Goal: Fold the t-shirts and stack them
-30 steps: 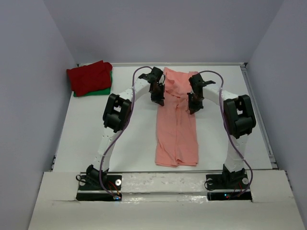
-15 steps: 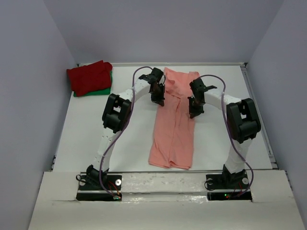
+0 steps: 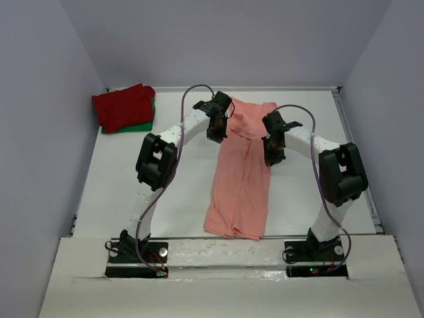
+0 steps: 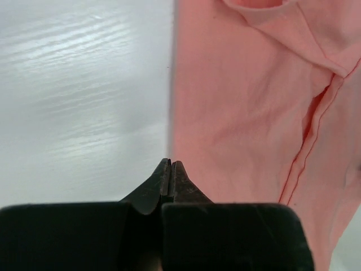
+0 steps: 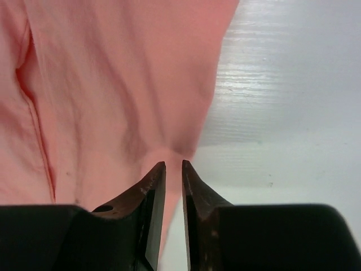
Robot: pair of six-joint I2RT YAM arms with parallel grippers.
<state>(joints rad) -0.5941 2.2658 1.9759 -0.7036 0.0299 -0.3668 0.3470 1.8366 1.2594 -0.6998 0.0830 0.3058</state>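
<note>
The pink shirt is laid lengthwise on the table as a long narrow strip. It lies between the two tools, with its collar end beyond them and its hem end well behind them. The left tool is set at the strip's left edge, near the collar end. Its jaws are pressed together with no gap, and the tips are above the edge of the cloth. Whether cloth is caught between them cannot be told. To the right of these tips the cloth lies fairly flat and is crossed by a long fold line; to their left, bare table is seen. The right tool is set at the strip's right edge, a little further back than the left tool. Its jaws are spread by a narrow gap, and nothing is seen held in that gap. Just ahead of its tips the cloth edge is drawn into a small pucker, with creases running away from it. Cloth lies to the left of the tips and bare table to the right. The red shirt is folded and stacked on the green shirt, well to the left of the left tool and somewhat beyond it. Only a green edge shows under the red.
</note>
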